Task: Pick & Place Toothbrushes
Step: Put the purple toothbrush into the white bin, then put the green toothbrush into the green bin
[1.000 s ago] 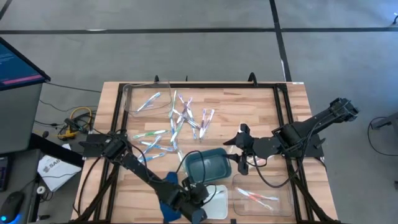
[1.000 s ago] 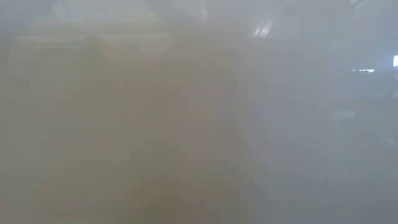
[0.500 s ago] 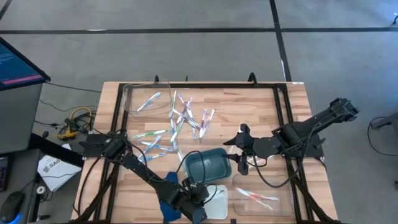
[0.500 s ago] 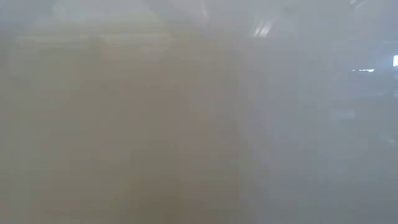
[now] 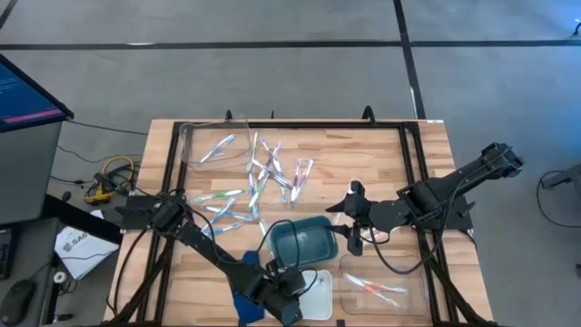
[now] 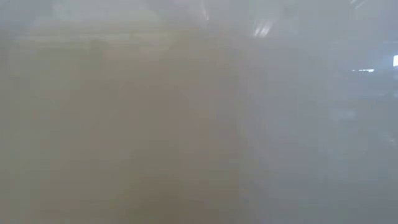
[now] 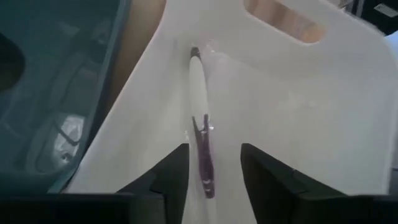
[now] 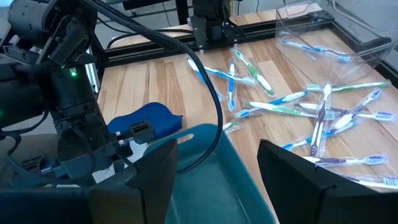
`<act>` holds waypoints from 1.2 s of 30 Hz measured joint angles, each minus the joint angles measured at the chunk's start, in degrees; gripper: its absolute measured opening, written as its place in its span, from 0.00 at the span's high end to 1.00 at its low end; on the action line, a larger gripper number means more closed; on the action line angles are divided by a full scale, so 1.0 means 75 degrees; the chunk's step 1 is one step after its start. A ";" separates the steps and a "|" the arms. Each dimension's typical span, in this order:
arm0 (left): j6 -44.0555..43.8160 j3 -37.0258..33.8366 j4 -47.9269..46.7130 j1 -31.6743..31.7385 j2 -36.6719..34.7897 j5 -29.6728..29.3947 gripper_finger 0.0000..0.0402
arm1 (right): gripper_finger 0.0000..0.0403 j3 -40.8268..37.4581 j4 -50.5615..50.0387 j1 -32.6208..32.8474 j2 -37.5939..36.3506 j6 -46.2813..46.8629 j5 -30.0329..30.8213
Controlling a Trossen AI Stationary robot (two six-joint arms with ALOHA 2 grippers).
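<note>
Your wooden slatted desk [image 5: 381,154] and its containers

A teal plastic tray [image 5: 304,243] touches a white flat tray [image 5: 320,289]; a clear tray [image 5: 386,289] sits beside them.

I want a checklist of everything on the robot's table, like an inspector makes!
Surface: wooden table, black frame around it.
Job's things: toothbrushes scattered loose; a purple toothbrush lies on the white tray; a few more in the clear tray.
Clutter: teal tub, blue cloth-like piece, clear bin.
Grippers: left tool open over the white tray, purple toothbrush between its fingers; right tool open beside the teal tub, empty.
Cables: yellow coil off the table's left.
Surroundings: grey floor, monitor.
</note>
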 joint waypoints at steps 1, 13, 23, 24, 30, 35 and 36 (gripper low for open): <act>0.0005 -0.0003 -0.0039 0.0000 -0.0084 0.0042 0.64 | 0.46 0.0000 0.0000 0.0000 0.0000 0.0000 -0.0001; 0.1772 -0.0219 -0.0044 -0.0038 -0.2141 -0.0672 0.61 | 0.46 0.0003 -0.0074 0.0000 0.0000 -0.0079 -0.0003; 0.3844 -0.2094 0.0090 0.0205 -0.4576 -0.3249 0.61 | 0.46 0.0003 -0.0050 -0.0362 0.0000 -0.1267 0.0000; 0.3983 -0.2351 0.0173 0.0330 -0.4816 -0.3268 0.61 | 0.46 0.0003 -0.0051 -0.0467 0.0000 -0.1426 0.0000; 0.4937 -0.4217 0.1446 0.1224 -0.6245 -0.3121 0.61 | 0.46 0.0003 -0.0043 -0.1298 0.0011 -0.2195 0.0004; 0.6174 -0.6139 0.4003 0.2116 -0.7256 -0.2000 0.61 | 0.46 0.0000 0.0024 -0.2075 0.0455 -0.2282 0.0017; 0.6485 -0.6508 0.4625 0.2305 -0.7406 -0.1629 0.61 | 0.46 0.0013 0.0152 -0.2220 0.0586 -0.2284 0.0017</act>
